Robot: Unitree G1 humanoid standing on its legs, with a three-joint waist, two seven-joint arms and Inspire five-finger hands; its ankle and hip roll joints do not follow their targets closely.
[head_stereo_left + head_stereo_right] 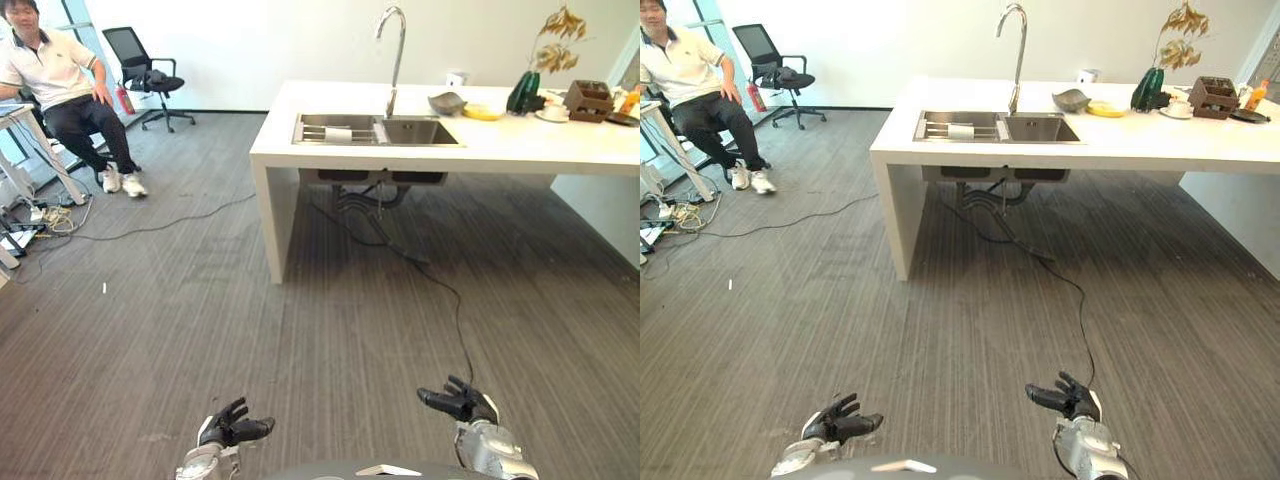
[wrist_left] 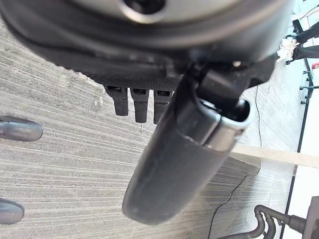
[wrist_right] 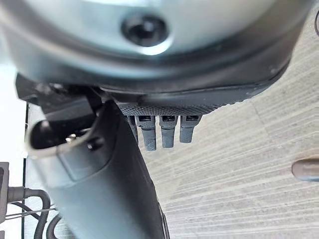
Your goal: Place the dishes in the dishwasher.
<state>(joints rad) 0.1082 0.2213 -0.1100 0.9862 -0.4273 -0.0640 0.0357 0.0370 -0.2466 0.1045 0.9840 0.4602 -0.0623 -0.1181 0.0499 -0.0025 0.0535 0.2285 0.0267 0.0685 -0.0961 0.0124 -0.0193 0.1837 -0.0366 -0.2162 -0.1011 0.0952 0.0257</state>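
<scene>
Open grey floor is stretching wide ahead, and the left hand and right hand are hanging low over it, fingers loose, nothing near them. The white counter is standing well off. Up there the tall faucet is arching over the sink, while a bowl, yellow plate, green vase and wooden box are crowding the right end. The counter's near strip is lying bare. Far left, a person is sitting beside an office chair.
</scene>
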